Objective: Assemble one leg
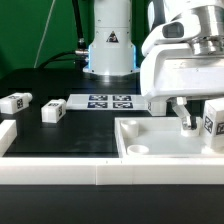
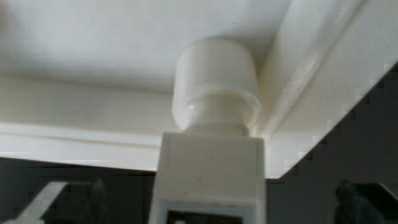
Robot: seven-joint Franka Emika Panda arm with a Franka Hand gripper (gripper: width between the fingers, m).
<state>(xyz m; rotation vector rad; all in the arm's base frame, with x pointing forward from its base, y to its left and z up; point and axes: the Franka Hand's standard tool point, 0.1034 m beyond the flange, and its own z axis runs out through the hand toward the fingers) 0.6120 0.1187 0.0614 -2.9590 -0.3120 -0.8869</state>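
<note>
A white leg point(image 2: 210, 150) stands between my fingers, its round peg end pointing at a corner of the large white tray-like piece point(image 2: 107, 110). My gripper point(image 2: 210, 205) is open: the dark fingers point(image 2: 54, 200) stand well clear of the leg on both sides. In the exterior view the gripper point(image 1: 198, 120) hangs over the tray-like piece point(image 1: 160, 150) at the right, with the tagged leg point(image 1: 213, 122) next to one dark finger. Two more legs point(image 1: 15, 102) point(image 1: 52, 111) lie at the left on the dark table.
The marker board point(image 1: 110, 101) lies at the middle back before the robot base point(image 1: 110, 50). A white rail point(image 1: 60, 172) runs along the front and a white block point(image 1: 8, 135) sits at the left. The tray-like piece has a round corner hole point(image 1: 134, 148).
</note>
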